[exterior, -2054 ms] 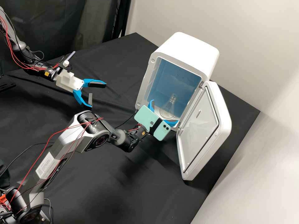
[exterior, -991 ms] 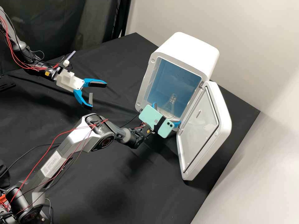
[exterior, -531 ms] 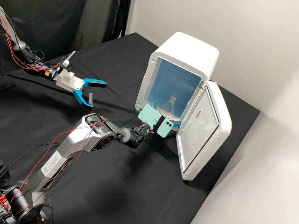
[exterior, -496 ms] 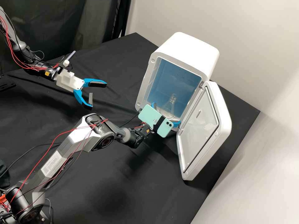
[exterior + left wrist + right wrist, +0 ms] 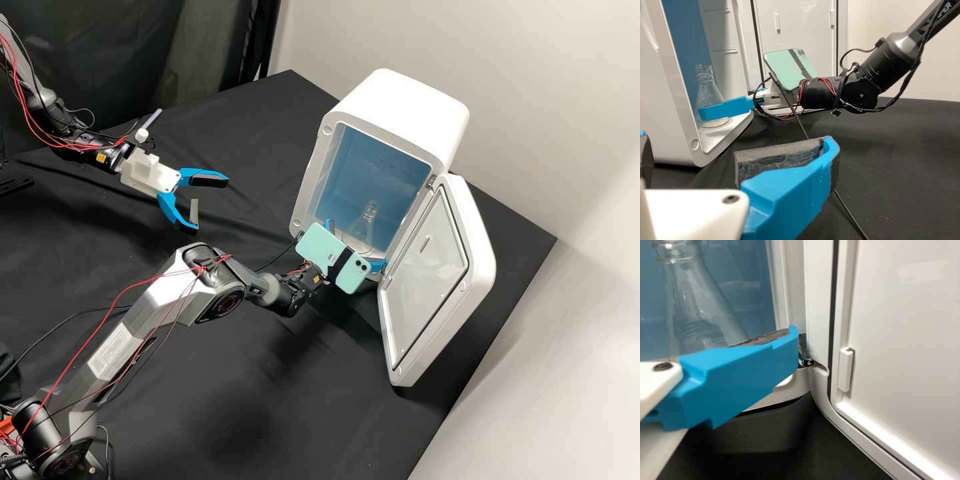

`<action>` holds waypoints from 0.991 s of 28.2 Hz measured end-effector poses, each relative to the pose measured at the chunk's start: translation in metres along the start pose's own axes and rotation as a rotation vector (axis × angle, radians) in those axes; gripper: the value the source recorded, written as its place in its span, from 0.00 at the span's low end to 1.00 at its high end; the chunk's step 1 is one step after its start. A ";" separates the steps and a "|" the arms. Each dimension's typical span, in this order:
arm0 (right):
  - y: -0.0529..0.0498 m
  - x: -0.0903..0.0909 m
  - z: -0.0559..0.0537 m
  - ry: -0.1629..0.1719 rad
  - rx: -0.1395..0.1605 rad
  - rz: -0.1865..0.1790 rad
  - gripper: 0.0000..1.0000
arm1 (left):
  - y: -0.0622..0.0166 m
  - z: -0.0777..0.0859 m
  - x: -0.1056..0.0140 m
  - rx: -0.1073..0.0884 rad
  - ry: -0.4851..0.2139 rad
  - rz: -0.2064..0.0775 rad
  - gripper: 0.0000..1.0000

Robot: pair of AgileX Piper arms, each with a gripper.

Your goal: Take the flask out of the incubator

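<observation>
High view: right gripper (image 5: 354,245) astride the flask (image 5: 363,227) in the incubator (image 5: 400,110)

We see the white incubator standing on the black bench (image 5: 267,387) with its door (image 5: 437,280) swung wide open. The clear glass flask stands upright on the floor of the blue chamber, near the front lip. The right arm lies low over the bench with a mint-green phone (image 5: 332,257) strapped at its wrist. Its two blue fingers (image 5: 735,375) are spread well apart, one on each side of the flask's base. The phone hides part of them, so we cannot say whether either pad touches the glass. The left gripper (image 5: 210,203) hangs above the bench, well apart from the incubator, its fingers wide apart with nothing between them.
</observation>
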 end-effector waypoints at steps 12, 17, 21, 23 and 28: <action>0.001 -0.021 -0.032 0.001 -0.060 0.014 1.00 | 0.0000 0.000 0.000 0.000 0.000 0.000 1.00; 0.005 -0.029 -0.031 -0.038 -0.067 0.044 1.00 | 0.0000 0.000 0.000 0.000 0.000 0.000 1.00; 0.006 -0.029 -0.032 -0.036 -0.068 0.047 1.00 | 0.0000 0.000 0.000 0.000 0.000 0.000 1.00; 0.008 -0.025 -0.033 -0.027 -0.069 0.056 1.00 | 0.0000 0.000 0.000 0.000 0.000 0.000 1.00; 0.005 -0.013 -0.031 -0.006 -0.088 0.056 1.00 | 0.0000 0.000 0.000 0.000 0.000 0.000 1.00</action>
